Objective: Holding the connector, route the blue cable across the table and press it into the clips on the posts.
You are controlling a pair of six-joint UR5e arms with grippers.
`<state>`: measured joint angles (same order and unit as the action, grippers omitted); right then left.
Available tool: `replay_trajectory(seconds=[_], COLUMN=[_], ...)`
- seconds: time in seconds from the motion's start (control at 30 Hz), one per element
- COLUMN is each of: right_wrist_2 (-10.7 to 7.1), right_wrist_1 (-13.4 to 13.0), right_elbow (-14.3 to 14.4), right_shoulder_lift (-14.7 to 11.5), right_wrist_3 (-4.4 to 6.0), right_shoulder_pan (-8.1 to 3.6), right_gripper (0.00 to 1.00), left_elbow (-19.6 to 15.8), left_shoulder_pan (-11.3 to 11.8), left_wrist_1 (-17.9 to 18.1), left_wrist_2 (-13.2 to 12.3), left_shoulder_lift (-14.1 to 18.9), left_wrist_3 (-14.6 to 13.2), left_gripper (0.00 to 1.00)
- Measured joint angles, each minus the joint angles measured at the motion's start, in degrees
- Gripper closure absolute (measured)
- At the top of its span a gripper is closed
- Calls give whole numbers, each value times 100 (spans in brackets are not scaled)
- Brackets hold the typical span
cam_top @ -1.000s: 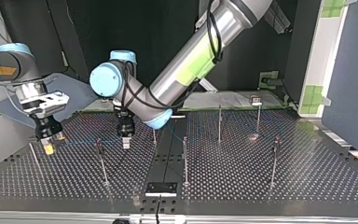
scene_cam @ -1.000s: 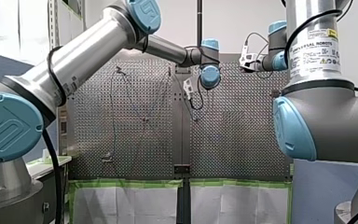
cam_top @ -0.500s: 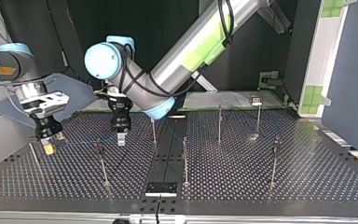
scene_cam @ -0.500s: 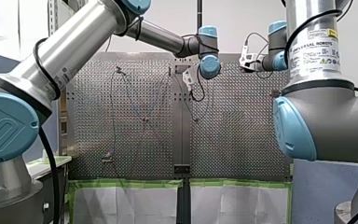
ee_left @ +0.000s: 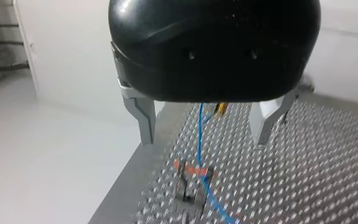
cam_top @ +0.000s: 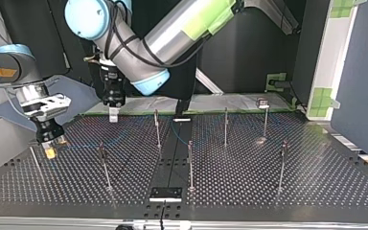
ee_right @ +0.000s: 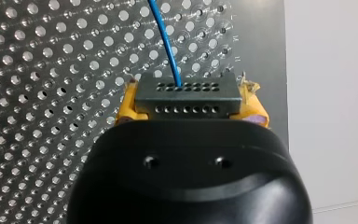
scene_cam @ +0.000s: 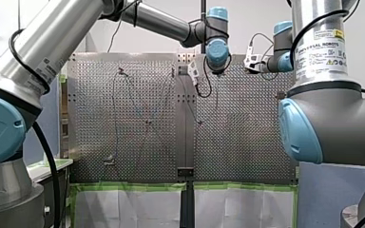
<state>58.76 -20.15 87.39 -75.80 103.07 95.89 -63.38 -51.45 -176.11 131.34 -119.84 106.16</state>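
My right gripper (cam_top: 51, 149), at the top view's left, is clamping the connector (ee_right: 188, 96), with the blue cable (ee_right: 165, 42) trailing across the table (cam_top: 268, 187). Unguided, the cable could be slipping clear of the clip (ee_left: 193, 173). My left gripper (cam_top: 113, 114), fingers spread and empty, is sitting higher and further upper-left than before.

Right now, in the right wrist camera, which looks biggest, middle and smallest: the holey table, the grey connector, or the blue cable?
1. perforated table, filling much of the view.
2. connector, held between the yellow pads.
3. blue cable, a thin line.
The connector is nearest the camera, so it looks bigger.
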Motion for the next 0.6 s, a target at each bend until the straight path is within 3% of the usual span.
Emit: replay_trajectory(seconds=[0.2, 0.4, 0.6], right_wrist_2=[0, 0, 0], right_wrist_1=[0, 0, 0], right_elbow=[0, 1, 0], right_shoulder_lift=[0, 0, 0], right_wrist_3=[0, 0, 0], right_shoulder_pan=[0, 0, 0], right_gripper=[100, 100, 100], left_elbow=[-302, -598, -888], left_shoulder_pan=[-303, -593, -648], left_wrist_1=[-178, 47, 329], left_wrist_2=[213, 306, 278], left_shoulder_lift=[303, 599, 888], left_wrist_3=[77, 119, 175], left_gripper=[0, 0, 0])
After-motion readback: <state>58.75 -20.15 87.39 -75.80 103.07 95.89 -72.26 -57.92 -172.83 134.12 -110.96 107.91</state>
